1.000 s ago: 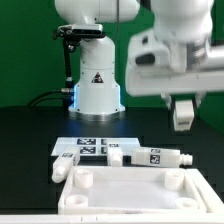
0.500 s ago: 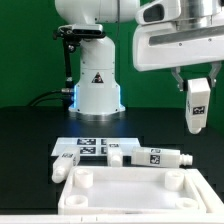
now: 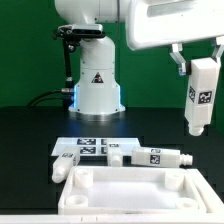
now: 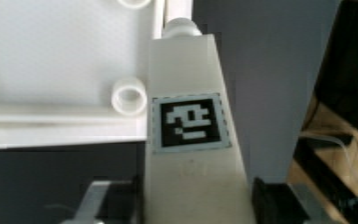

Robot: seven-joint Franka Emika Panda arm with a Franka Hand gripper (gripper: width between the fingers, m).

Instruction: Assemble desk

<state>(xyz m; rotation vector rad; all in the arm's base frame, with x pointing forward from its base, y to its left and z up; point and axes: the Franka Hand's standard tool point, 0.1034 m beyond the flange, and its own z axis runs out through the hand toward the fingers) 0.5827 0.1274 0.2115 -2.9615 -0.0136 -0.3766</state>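
Gripper (image 3: 199, 68) jaws clamp a white square-bar leg (image 3: 201, 105), tag-stickered, above the rimmed tabletop (image 3: 130, 192).

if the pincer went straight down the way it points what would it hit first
The pincer holds a leg upright, so the leg's lower end leads. By the wrist view it would probably meet the tabletop panel near its edge, though depth is unclear.

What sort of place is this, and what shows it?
Probably a robotics lab bench: a robot base, the marker board on a black table, and a tagged desk leg held aloft.
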